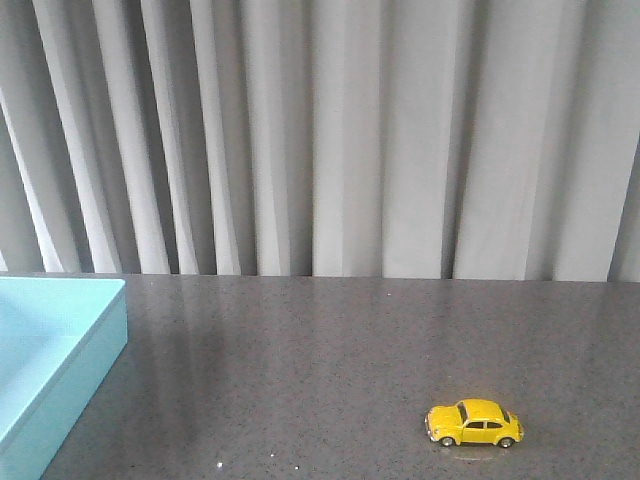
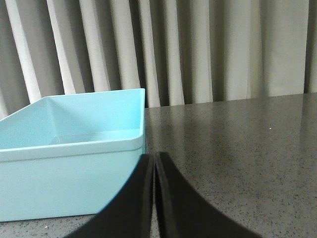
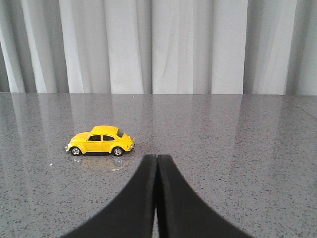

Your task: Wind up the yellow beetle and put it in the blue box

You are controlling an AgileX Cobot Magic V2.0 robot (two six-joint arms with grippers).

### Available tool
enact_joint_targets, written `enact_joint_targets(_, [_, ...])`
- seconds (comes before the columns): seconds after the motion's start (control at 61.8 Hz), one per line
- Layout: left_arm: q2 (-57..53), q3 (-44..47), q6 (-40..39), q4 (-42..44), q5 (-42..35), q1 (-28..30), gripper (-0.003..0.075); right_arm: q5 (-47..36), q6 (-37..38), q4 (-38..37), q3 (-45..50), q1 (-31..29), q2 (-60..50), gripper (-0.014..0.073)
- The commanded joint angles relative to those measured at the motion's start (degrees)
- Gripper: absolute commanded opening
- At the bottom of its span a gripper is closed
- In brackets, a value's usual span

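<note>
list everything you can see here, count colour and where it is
yellow beetle: one, bright yellow with dark windows, standing on its wheels on the table, front right, side-on to the front camera, nothing touching it
blue box: one, light turquoise, at the left edge of the table, partly out of the front view, open top, nothing visible inside
table: one, dark grey speckled, under both things
curtain: one, pale grey with vertical folds, behind the table
left claw: one, black, fingers closed together, empty, near the blue box
right claw: one, black, fingers closed together, empty, short of the yellow beetle
</note>
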Motion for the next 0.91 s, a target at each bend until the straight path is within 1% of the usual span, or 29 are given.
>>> enact_joint_targets(0.0, [-0.9,-0.6,-0.6,-0.1,-4.3,0.0,-0.0005,-4.4,-0.3,-0.4,0.2,-0.4,-0.4,-0.0007])
enact_joint_targets(0.745, [-0.9,-0.6,-0.6,-0.1,-4.3,0.0,-0.0005,-4.0,-0.3,-0.4,0.2,-0.4,-0.4,-0.0007])
enact_joint_targets(0.89, [-0.9,-0.7,-0.6,-0.1,-5.0,0.0,-0.0005,-5.0,-0.3,0.1,0.0,-0.4,-0.4,-0.0007])
